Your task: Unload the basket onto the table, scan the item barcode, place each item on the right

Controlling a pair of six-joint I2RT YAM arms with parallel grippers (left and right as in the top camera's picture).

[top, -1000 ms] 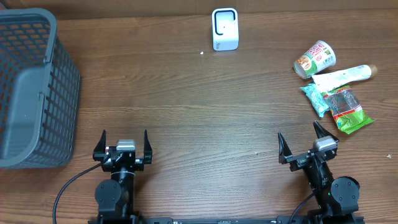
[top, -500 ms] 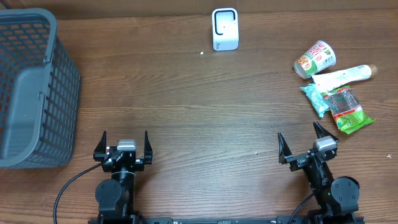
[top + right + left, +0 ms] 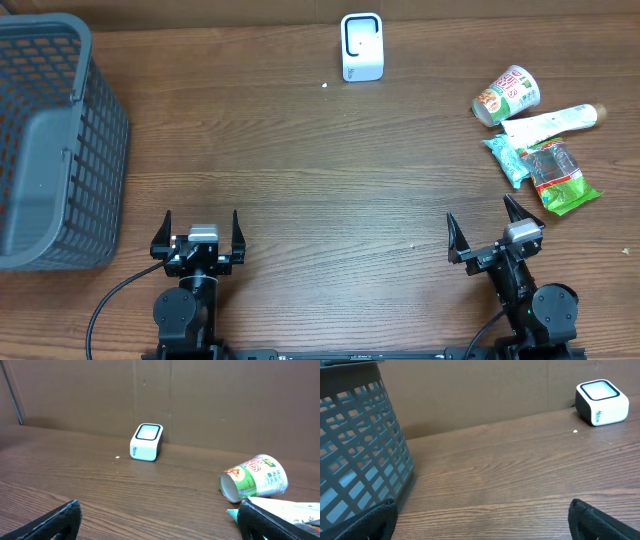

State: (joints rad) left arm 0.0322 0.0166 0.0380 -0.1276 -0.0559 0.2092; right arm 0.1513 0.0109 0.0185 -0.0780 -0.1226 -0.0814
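A white box-shaped scanner [image 3: 361, 47] stands at the table's far edge, also in the left wrist view [image 3: 601, 402] and right wrist view [image 3: 146, 442]. At the right lie several items: a green cup [image 3: 506, 96] on its side [image 3: 254, 483], a white tube [image 3: 552, 122], a teal packet [image 3: 505, 158] and a red-green packet [image 3: 560, 176]. My left gripper [image 3: 200, 236] is open near the front edge, nothing between its fingers [image 3: 480, 517]. My right gripper [image 3: 482, 232] is open too, empty, just in front of the packets [image 3: 157, 520].
A grey plastic basket [image 3: 50, 140] stands at the far left, its wall close to my left gripper's view [image 3: 360, 445]. A small white speck [image 3: 325, 85] lies on the wood near the scanner. A brown wall closes the table's back.
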